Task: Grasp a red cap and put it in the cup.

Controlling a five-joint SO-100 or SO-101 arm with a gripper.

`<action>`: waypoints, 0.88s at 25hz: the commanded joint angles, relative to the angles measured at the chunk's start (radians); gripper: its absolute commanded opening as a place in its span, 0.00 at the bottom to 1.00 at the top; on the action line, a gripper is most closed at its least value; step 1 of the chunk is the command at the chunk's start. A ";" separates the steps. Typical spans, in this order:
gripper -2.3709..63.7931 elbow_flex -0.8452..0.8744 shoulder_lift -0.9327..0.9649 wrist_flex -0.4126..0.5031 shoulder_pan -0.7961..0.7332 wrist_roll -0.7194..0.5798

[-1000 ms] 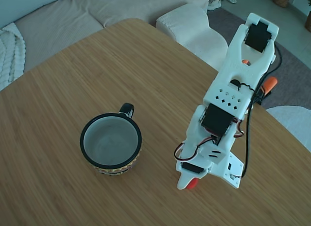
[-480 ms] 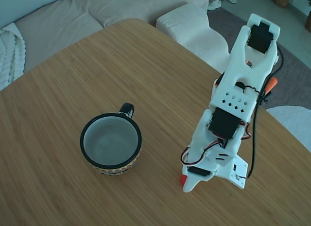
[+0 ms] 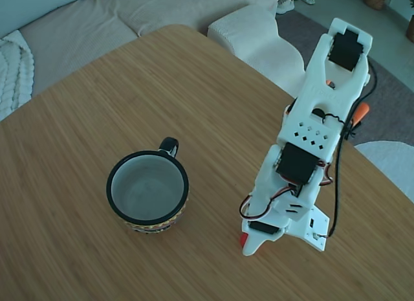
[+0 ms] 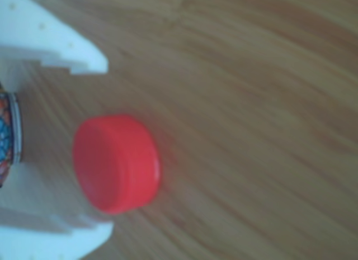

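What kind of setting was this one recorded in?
Most likely a home living room: a beige upholstered sofa curves behind the wooden table, a grey rug covers the floor, and a black-rimmed ceramic mug stands on the table.

- Fixed view: soft, even daylight with a cool bluish cast; no hard glare on the worktop (image 3: 97, 107).
- Faint, diffuse shadows only, close under the cup (image 3: 147, 192) and the arm (image 3: 304, 152).
- Sharp centre; straight lines bow slightly near the frame edges.
- Other view: close range, soft focus throughout; wood grain smeared, red cap (image 4: 116, 162) fuzzy-edged, with a dim reddish shadow at its right.
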 commanded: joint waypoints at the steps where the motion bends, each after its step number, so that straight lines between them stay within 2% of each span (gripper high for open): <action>1: 0.49 -0.023 0.015 -0.005 0.002 0.006; 3: 0.45 -0.021 0.015 -0.005 0.002 0.006; 9: 0.16 -0.023 0.015 -0.005 0.002 0.006; 22: 0.16 -0.055 0.034 0.015 0.005 0.008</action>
